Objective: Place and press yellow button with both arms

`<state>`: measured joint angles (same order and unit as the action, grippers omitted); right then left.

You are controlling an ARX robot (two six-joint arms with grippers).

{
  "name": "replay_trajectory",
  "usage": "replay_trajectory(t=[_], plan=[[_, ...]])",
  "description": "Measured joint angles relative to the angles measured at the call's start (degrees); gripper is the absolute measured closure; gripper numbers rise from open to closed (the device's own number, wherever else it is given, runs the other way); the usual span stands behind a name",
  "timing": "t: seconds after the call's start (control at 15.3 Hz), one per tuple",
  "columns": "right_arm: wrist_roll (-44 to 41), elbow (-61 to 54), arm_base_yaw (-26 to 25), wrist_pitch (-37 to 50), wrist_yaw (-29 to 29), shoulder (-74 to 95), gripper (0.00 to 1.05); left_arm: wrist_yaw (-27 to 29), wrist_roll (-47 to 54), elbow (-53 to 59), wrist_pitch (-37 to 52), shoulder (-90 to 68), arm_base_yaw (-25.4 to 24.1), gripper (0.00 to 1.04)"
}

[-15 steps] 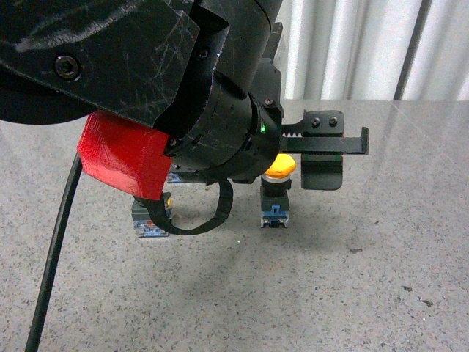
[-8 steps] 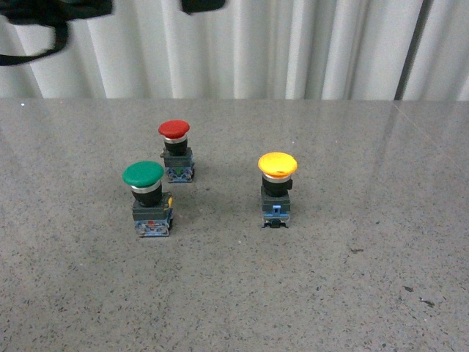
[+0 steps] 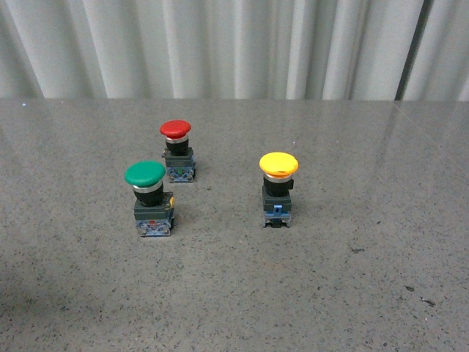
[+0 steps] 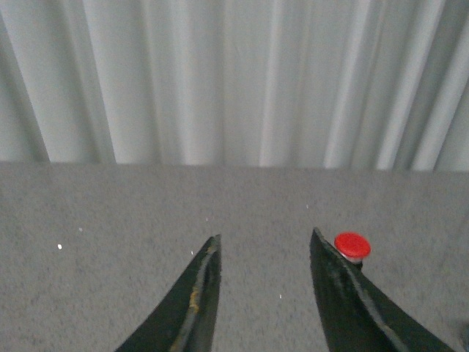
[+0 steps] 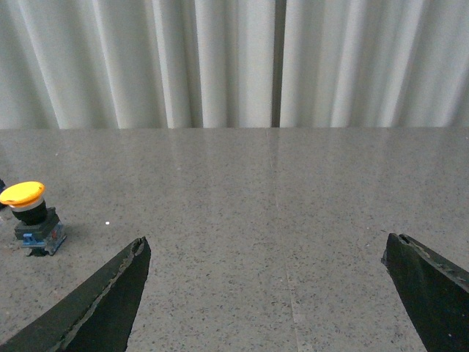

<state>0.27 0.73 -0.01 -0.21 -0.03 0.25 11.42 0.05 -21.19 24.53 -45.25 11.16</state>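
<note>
Well short of the desk's (image 3: 352,293) far edge, the yellow button (image 3: 278,164) is standing upright, apart from the green button (image 3: 144,174) and red button (image 3: 175,129); left gripper (image 4: 265,235) and right gripper (image 5: 267,238) are gaping, empty; pressing is likely wanting one steadying the base, the other descending squarely on the cap.

The yellow button (image 3: 278,165), right of centre, wore a yellow cap, silver collar, dark base and blue clips. Left of it, the green-capped button (image 3: 144,174) and red-capped button (image 3: 175,130) had dark bases. The table (image 3: 330,286) was speckled grey; the curtain (image 3: 220,44) pale, vertically pleated.
</note>
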Motion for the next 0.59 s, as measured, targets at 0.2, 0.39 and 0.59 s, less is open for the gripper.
replay_trajectory(t=[0.2, 0.39, 0.59], plan=[[0.0, 0.0, 0.0, 0.0, 0.0, 0.0, 0.07, -3.0, 0.0, 6.5, 0.8, 4.7, -2.9, 1.0], [0.0, 0.0, 0.0, 0.0, 0.0, 0.0, 0.07, -5.2, 0.0, 10.9, 0.7, 9.5, -5.2, 1.03], [0.0, 0.0, 0.0, 0.0, 0.0, 0.0, 0.07, -10.4, 0.0, 14.3, -1.0, 14.5, -11.6, 1.03]])
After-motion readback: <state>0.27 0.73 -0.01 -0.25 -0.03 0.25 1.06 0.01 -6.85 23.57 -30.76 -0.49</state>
